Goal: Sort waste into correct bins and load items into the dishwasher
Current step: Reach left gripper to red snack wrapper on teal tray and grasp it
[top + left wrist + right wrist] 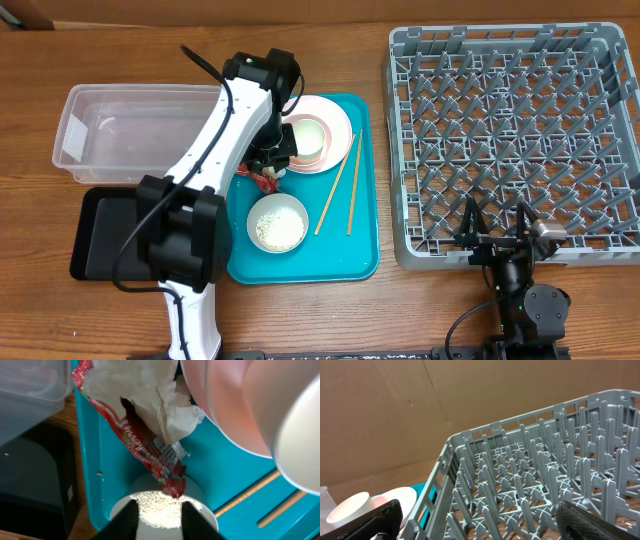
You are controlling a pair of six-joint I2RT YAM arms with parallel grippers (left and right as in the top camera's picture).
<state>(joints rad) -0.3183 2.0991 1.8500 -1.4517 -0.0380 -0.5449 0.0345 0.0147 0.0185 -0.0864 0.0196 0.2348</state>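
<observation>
on the left side of the teal tray (365,240), the left gripper (159,512) hangs low over a small red snack wrapper (145,445) tangled with a crumpled white tissue (145,390). its jaws stand partly apart and clasp nothing. the wrapper's lower tip lies just beyond the fingertips (127,520), slightly to the right of the gap, with a bowl of rice (277,222) showing through behind it. the two scraps lie between that bowl and the pale pink plate (340,125), the tissue overlapping the wrapper's upper end.

both scraps look nearly weightless and limp. the wrapper's glossy film is likely to slide or crackle away from a light pinch, while the tissue should compress and cling. a firm nip across the wrapper's narrow lower end seems the surest hold, though the tissue may come up with it.

the clear tub (100,110) and black tray (100,240) wait to the left of the teal tray. at the near edge of the grey dish rack (510,150), the right gripper (477,517) sits spread wide and empty.
</observation>
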